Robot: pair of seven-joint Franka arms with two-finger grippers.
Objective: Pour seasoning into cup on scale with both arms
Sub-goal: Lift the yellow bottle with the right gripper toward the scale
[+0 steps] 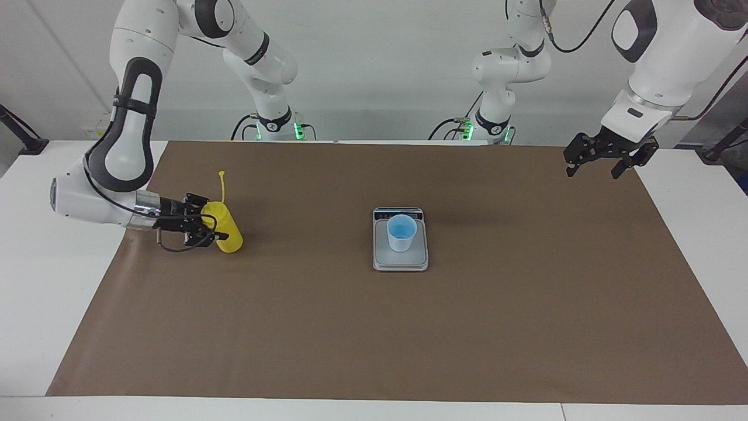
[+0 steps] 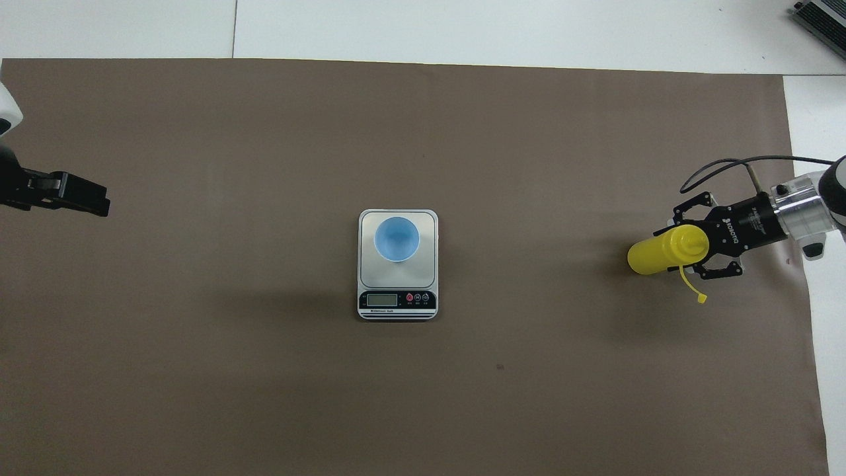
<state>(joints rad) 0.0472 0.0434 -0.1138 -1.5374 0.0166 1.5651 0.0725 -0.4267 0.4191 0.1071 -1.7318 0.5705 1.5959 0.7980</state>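
The yellow seasoning bottle (image 1: 229, 235) (image 2: 651, 256) stands leaning on the brown mat toward the right arm's end of the table. Its thin cap stick (image 1: 221, 186) points out toward the robots' side. My right gripper (image 1: 215, 228) (image 2: 684, 248) comes in level from the side, closing on the bottle's upper part just below the nozzle. The light-blue cup (image 1: 401, 233) (image 2: 396, 239) stands upright on the silver-grey scale (image 1: 400, 264) (image 2: 396, 303) at the mat's middle. My left gripper (image 1: 593, 173) (image 2: 82, 196) hangs open and holds nothing, over the mat's edge at the left arm's end, and waits.
The brown mat (image 1: 374, 333) covers most of the white table (image 1: 35, 292). The scale's dark display strip (image 2: 397, 299) faces the robots.
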